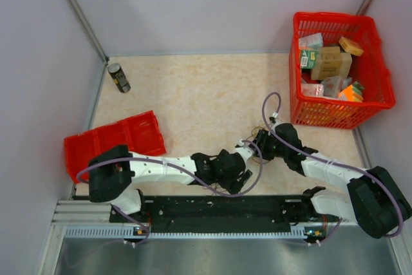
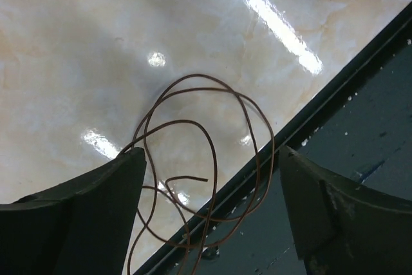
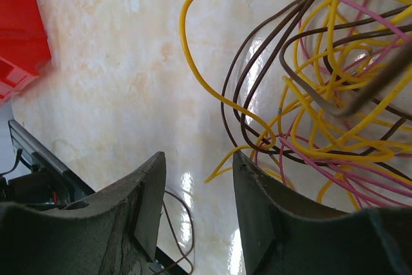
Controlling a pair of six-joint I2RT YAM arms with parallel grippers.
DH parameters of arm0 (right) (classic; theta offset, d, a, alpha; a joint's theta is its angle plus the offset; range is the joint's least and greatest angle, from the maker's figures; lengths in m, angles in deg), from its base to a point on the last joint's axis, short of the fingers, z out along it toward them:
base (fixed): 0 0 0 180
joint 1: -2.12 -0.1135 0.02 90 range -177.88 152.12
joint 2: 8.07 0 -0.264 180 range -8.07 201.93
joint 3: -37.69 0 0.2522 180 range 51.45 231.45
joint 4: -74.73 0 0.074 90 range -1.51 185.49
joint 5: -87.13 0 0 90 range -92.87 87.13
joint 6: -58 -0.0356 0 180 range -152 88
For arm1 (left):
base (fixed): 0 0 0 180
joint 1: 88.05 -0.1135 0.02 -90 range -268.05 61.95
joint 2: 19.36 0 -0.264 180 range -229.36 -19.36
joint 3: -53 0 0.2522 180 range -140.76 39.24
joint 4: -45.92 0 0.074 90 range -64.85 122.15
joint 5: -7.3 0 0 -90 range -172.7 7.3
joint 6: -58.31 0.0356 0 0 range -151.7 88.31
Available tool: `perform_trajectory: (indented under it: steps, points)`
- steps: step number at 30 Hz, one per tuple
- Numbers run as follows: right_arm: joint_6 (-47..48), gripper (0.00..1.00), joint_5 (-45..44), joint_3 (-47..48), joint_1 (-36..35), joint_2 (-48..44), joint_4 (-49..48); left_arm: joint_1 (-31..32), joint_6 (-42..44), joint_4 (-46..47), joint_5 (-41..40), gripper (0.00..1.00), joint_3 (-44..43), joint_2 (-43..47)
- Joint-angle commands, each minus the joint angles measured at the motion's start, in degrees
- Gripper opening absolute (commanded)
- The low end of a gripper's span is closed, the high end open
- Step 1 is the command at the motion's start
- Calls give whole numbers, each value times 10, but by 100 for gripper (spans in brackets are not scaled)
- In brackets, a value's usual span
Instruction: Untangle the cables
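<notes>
The cables are a small tangle on the table between my two grippers. In the right wrist view the tangle is yellow, dark brown and pink wires at the right, with a free yellow end arching to the left. A separate thin brown wire lies in loose loops across the table's near edge and the black rail. My left gripper is open just above it, holding nothing, and shows in the top view. My right gripper is part shut and empty beside the tangle, and shows in the top view.
A red basket of boxes stands at the back right. A flat red bin lies at the near left. A dark can stands at the back left. The black rail runs along the near edge. Walls close in on both sides.
</notes>
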Motion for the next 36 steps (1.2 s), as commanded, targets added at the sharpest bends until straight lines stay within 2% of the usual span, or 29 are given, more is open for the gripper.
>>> perform_trajectory:
  steps: [1, 11, 14, 16, 20, 25, 36]
  points:
    - [4, 46, 9, -3, 7, -7, -34, 17, -28, -37, -61, 89, -59, -46]
    - [0, 46, 9, -13, 8, -15, -42, 35, -69, -70, -113, 93, -134, -157]
    - [0, 46, 11, -13, 9, -13, -43, 35, -73, -62, -122, 87, -145, -177]
    - [1, 46, 11, -12, 9, -13, -43, 35, -73, -62, -128, 78, -151, -192]
    - [1, 46, 15, -13, 8, -12, -45, 34, -73, -60, -133, 37, -149, -203]
    - [3, 46, 17, -13, 9, -9, -47, 34, -78, -65, -171, 0, -110, -152]
    - [3, 46, 21, -12, 9, -4, -51, 1, -26, -157, -267, 0, -55, 111]
